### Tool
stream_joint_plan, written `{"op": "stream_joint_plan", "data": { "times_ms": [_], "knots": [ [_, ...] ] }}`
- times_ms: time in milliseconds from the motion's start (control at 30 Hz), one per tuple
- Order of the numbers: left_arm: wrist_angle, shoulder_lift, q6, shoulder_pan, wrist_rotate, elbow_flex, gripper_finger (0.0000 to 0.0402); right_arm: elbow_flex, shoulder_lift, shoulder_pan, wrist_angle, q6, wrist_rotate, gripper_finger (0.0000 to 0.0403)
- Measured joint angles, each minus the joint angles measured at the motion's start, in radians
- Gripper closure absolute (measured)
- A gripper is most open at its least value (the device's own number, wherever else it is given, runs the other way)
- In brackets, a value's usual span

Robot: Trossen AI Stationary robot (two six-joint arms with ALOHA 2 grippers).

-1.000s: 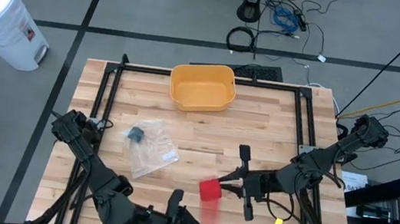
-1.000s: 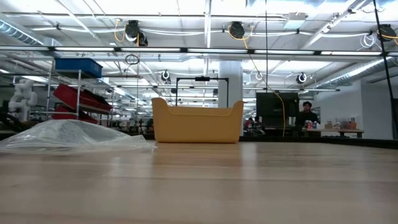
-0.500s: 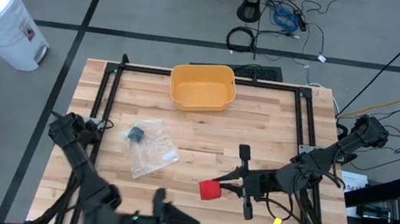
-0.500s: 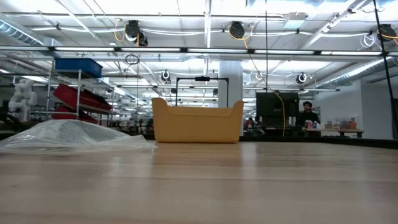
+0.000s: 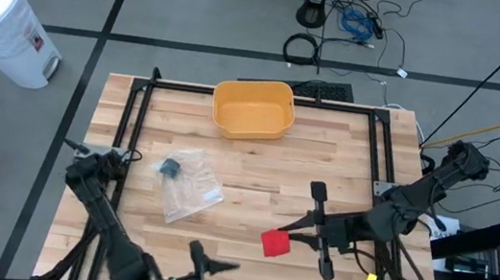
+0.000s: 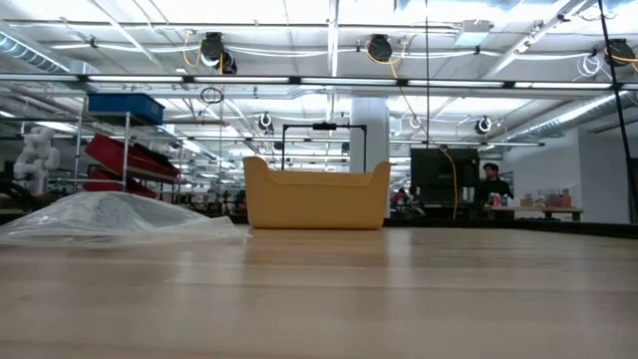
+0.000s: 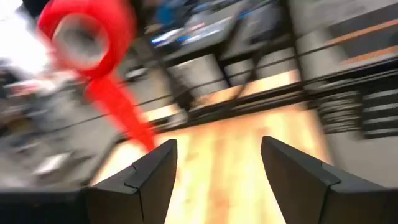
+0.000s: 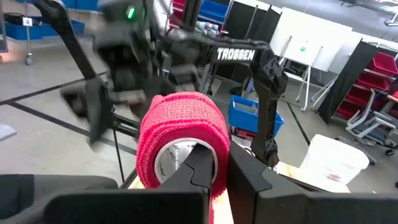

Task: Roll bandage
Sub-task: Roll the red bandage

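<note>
A red bandage roll (image 5: 276,244) hangs above the near right part of the wooden table (image 5: 256,170), with my right gripper (image 5: 293,235) shut on it. The right wrist view shows the roll (image 8: 183,134) end on, its pale core facing the camera. My left gripper (image 5: 212,263) is at the table's near edge, left of the roll, and its fingers stand open (image 7: 217,146) with nothing between them. In the left wrist view a loose red tail (image 7: 118,106) hangs from the roll (image 7: 87,34) down toward one fingertip. I cannot tell whether it touches that finger. My right gripper has the roll's wall (image 8: 219,146) between its fingers, one finger (image 8: 200,163) in the hollow core and the other (image 8: 249,177) outside. The fingers come in level from the table's right side. The roll is lifted clear of the table, its core lying level.
A yellow bin (image 5: 252,108) stands at the far middle of the table and shows in the low view (image 6: 316,194). A clear plastic bag (image 5: 188,187) with a dark item lies left of centre. A black frame (image 5: 132,115) runs along the table's edges.
My left gripper has turned about its own axis, sunk, and shifted toward the table's left along the near edge. My right gripper has carried the roll a little toward the table's right and near edges. The roll stays clear of the table.
</note>
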Motion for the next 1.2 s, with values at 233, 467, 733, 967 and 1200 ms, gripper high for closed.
{"op": "stream_joint_plan", "data": {
  "times_ms": [233, 467, 733, 967, 1200],
  "knots": [
    [0.001, 0.056, -0.049, 0.059, -0.137, 0.0, 0.0162, 0.0, -0.013, 0.025, 0.0, 0.004, 0.0, 0.0384],
    [-0.013, 0.074, -0.133, 0.113, -0.001, -0.001, 0.0162, 0.0, -0.017, 0.052, 0.0, -0.003, 0.0, 0.0384],
    [-0.006, 0.072, -0.114, 0.137, 0.002, -0.021, 0.0162, 0.0, -0.018, 0.065, -0.006, -0.003, 0.0, 0.0384],
    [0.002, 0.072, -0.131, 0.153, 0.076, -0.021, 0.0162, 0.0, -0.022, 0.066, -0.005, -0.004, 0.001, 0.0384],
    [0.001, 0.072, -0.134, 0.155, 0.088, -0.021, 0.0162, 0.0, -0.024, 0.066, -0.006, -0.006, 0.001, 0.0384]
  ]
}}
